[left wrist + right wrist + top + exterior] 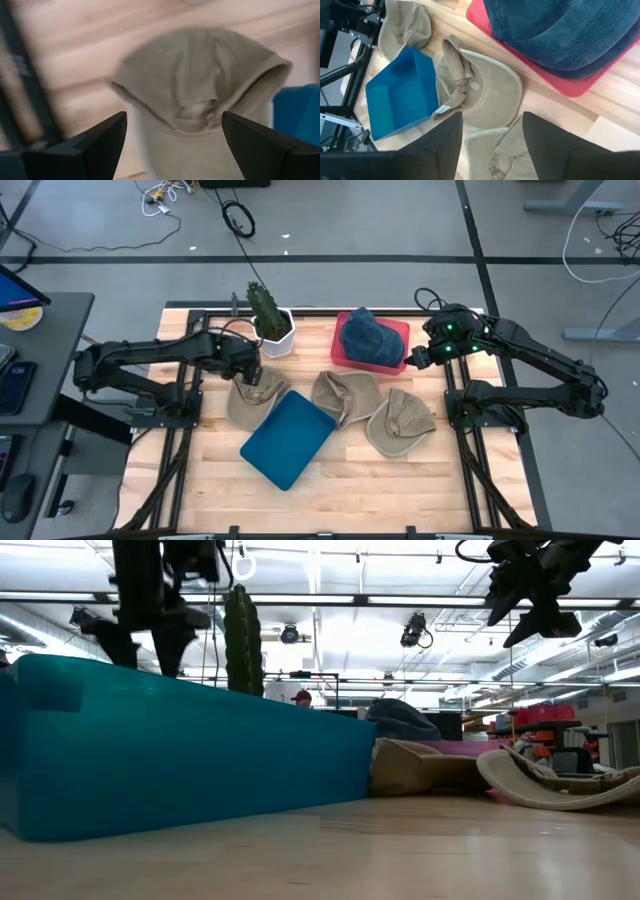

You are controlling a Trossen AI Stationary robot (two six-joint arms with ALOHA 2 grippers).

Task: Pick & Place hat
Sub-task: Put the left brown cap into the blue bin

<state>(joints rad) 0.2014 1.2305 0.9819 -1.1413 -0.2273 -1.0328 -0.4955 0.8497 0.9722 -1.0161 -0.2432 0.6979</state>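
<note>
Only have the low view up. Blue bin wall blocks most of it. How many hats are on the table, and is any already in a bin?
Observer: Four. A blue hat already lies in the red bin; three tan ones lie on the wood.
Operator: Where's the left gripper?
Observer: The left gripper hangs open above the leftmost tan hat, beside the blue bin.
Operator: Right one holding anything?
Observer: No. The right gripper is open and empty, at the red bin's right edge.
Operator: Blue bin got anything in it?
Observer: Nothing; its floor shows bare from above.
</note>
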